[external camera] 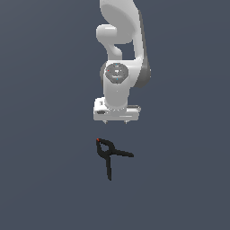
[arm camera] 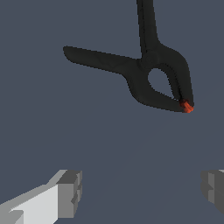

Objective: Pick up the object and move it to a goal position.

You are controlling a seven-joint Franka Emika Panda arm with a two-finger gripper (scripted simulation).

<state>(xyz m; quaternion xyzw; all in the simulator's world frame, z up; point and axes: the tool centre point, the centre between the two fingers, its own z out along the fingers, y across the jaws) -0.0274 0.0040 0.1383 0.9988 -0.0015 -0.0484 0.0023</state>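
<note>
In the exterior view the white arm (external camera: pixel 120 45) hangs down from the top of the frame, its gripper (external camera: pixel 117 121) pointing straight down over a flat dark grey table (external camera: pixel 40 179). No edge or corner of the table shows, so the clamp (external camera: pixel 108 155) can only be placed against the gripper: it lies flat on the surface, apart from the fingertips and a little toward the bottom of the frame from them. Its looped end with the red tip (external camera: pixel 98 140) points toward the gripper. One thin handle runs toward the bottom of the frame, the other toward the exterior view's right. Only the short finger ends show below the gripper body.

In the wrist view the two grey fingers (arm camera: pixel 70 192) stand far apart with bare table between them, so the gripper is released and grasps nothing. The clamp (arm camera: pixel 144 72) lies clear of both fingers, its loop closing at the red tip (arm camera: pixel 187 106), its two handles splayed.
</note>
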